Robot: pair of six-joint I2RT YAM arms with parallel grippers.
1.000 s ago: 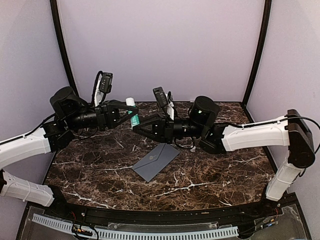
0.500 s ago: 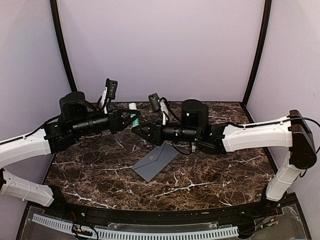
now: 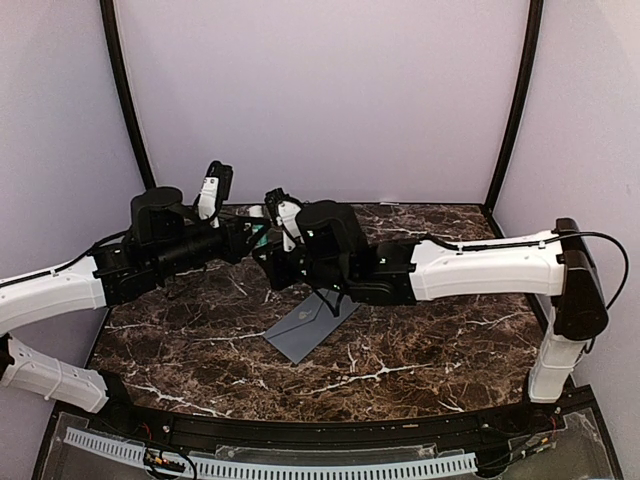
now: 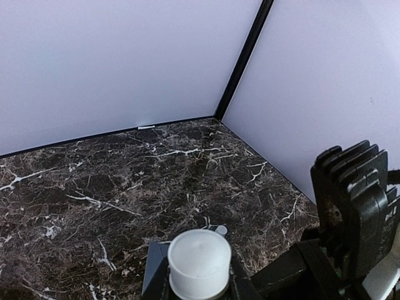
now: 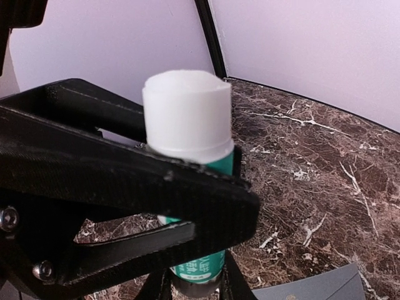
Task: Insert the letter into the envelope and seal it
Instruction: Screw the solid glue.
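The grey envelope lies flat on the table with its pointed flap down; a corner of it also shows in the right wrist view. The letter is out of view. Above the table's back left, a glue stick with a white cap and green body is held by both grippers. My left gripper is shut on the stick just under the cap; its black finger crosses the right wrist view. My right gripper is shut on the base of the glue stick.
The dark marble table is enclosed by lilac walls with black corner posts. The right arm stretches across the back of the table, above the envelope's far corner.
The right arm has swung left and its wrist has turned over. The left wrist has rotated too. The glue stick has shifted slightly back and left, still held by both grippers.
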